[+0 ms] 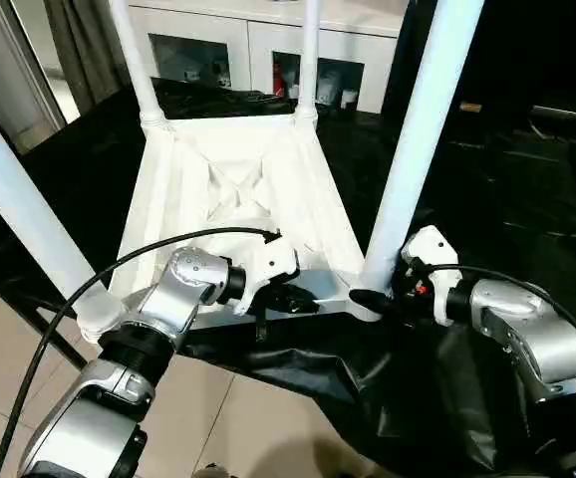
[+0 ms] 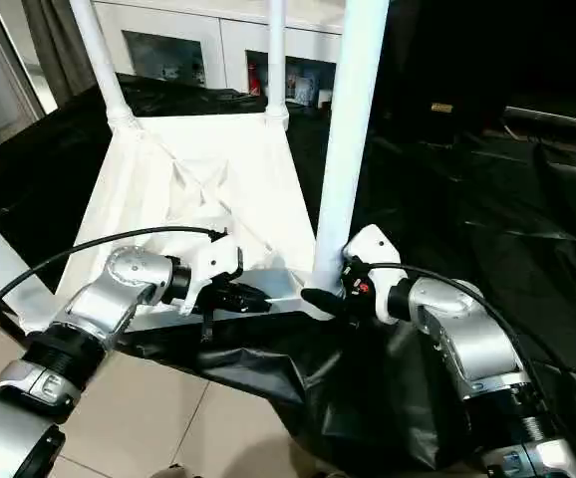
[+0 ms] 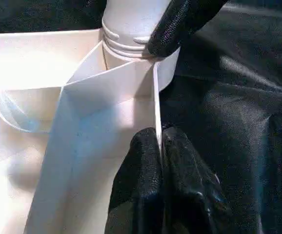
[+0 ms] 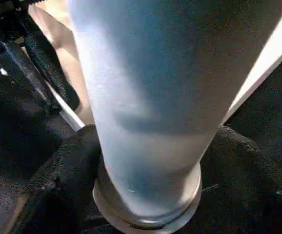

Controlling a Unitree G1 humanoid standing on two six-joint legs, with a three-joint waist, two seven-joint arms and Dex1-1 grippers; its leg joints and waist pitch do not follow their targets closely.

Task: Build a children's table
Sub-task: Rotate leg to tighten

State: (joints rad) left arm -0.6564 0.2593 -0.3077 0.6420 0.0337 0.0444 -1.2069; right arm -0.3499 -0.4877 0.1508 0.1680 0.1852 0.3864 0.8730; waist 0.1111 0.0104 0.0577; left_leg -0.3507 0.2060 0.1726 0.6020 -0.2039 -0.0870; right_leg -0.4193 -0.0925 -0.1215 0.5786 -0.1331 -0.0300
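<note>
Here the left pincer [image 3: 158, 146] is clamped on the thin raised rim of the tabletop [image 1: 238, 189], one black finger on each side of the wall, at the near edge just beside the near right corner socket. The right pincer [image 4: 146, 161] has its fingers [image 4: 58, 170] spread around the base of the near right leg [image 1: 423, 129], one on each side of the tube where it enters that socket; whether they press on it cannot be told. The tabletop lies upside down, ribbed underside up, on a black sheet [image 1: 487, 189] over the table, its near edge at the table's near edge. All four white legs stand up from the corners: the near left leg [image 1: 24, 214], and two far legs [image 1: 134, 60] toward the white cabinet [image 1: 258, 35].
</note>
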